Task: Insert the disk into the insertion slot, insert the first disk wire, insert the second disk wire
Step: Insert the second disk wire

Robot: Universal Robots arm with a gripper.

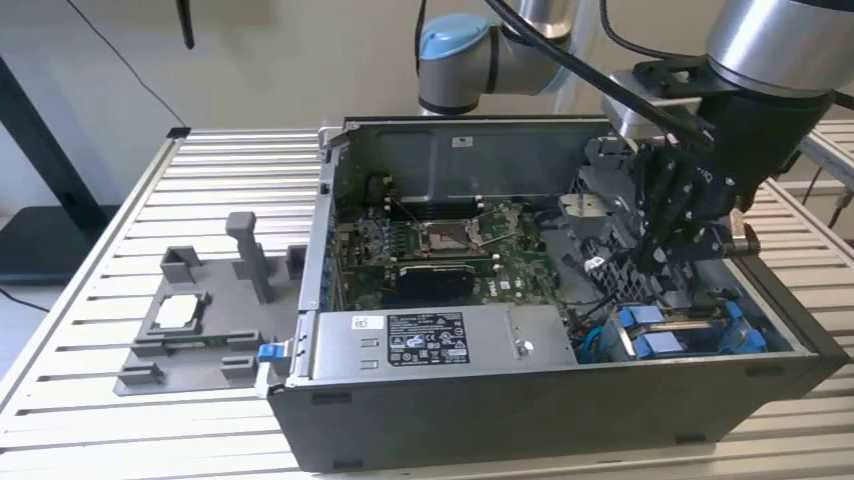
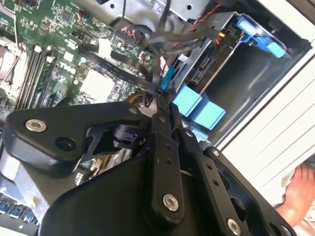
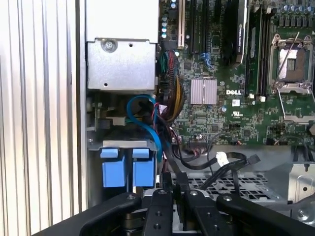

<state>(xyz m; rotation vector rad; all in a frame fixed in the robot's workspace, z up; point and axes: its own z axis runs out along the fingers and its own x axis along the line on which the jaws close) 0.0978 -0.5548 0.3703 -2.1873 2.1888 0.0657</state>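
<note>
The desk (image 1: 240, 170) is a top of pale ribbed metal slats running across its width, evenly lit with soft, shadowless light. Behind its far edge stands a plain cream wall (image 1: 267, 60), with a thin black cable (image 1: 134, 75) hanging across it. At the exterior view's left, beyond the desk's edge, a dark slanted post (image 1: 40, 150) rises from a black base (image 1: 34, 245) on the floor. A light grey floor (image 1: 16, 330) shows beneath the desk's near-left corner.
</note>
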